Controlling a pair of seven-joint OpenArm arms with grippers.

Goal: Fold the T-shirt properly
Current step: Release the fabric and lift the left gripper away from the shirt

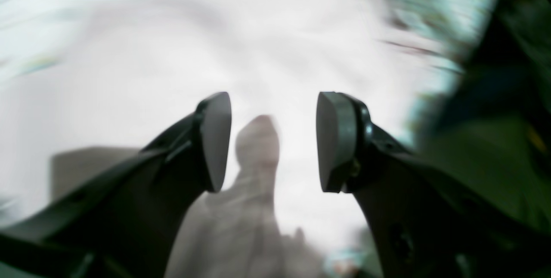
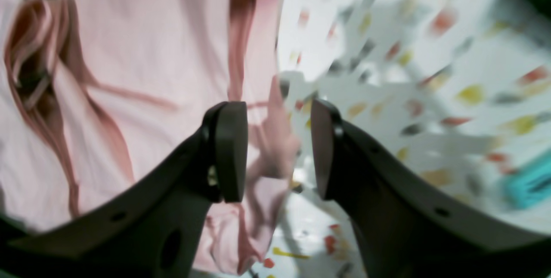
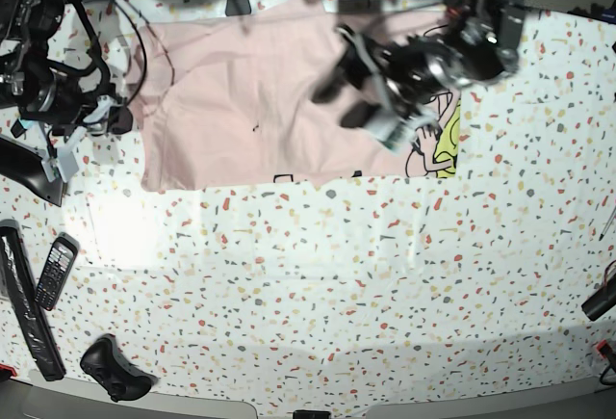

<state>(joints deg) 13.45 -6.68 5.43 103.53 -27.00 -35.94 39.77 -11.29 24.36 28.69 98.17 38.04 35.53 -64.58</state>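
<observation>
Your left gripper, jaws apart and empty, hangs over the spread T-shirt; right gripper gapes at its edge, ready to pinch

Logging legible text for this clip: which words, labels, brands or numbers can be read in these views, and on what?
None can be read.
T-shirt: plain pink side up; small dark marks along its near edge, too small to read.
Yellow and black print at the shirt's edge: no letters made out.
Handset: keypad too small to read.
Both wrist views: blurred, no text.
</observation>
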